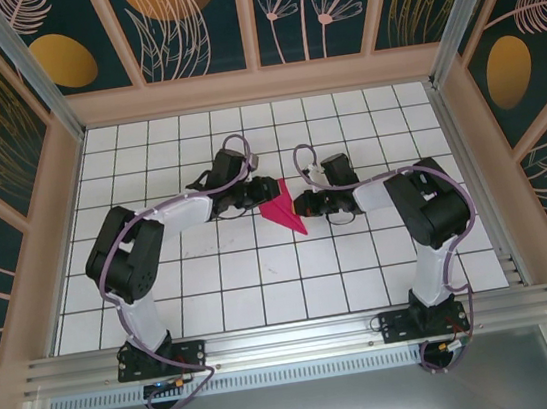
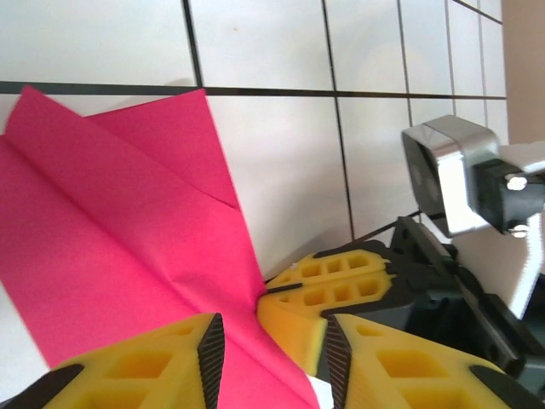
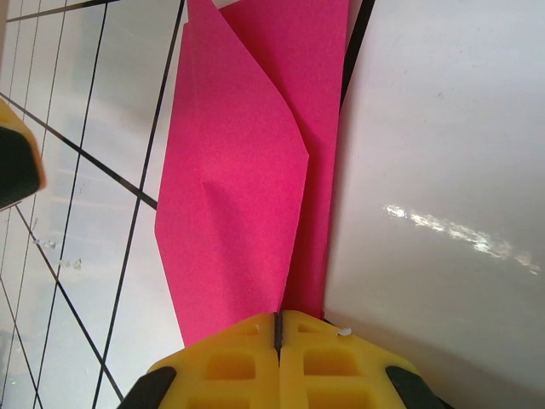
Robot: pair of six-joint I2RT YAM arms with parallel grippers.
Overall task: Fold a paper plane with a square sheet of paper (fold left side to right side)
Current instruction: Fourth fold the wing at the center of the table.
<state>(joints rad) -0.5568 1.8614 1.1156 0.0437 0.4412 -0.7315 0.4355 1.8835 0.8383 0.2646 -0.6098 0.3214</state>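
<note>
Amid open tiles [image 1: 264, 286], the closed right gripper [image 3: 277, 322] touches the paper [image 3: 247, 170] edge.

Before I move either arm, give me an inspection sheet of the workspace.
Surface: white gridded table, glossy tiles.
Job's things: pink paper, folded into a narrow creased shape with layered flaps, mid-table between the two arms.
Clutter: nothing seen.
Grippers: left gripper has its jaws open, above the paper's wider end. Right gripper has its jaws shut, tips at the paper's right edge; whether it is gripping or just pressing, I cannot tell.
Cables: purple cables run along both arms, none lying on the paper.
Surroundings: floral-panel walls on three sides; metal rail at the near edge.
</note>
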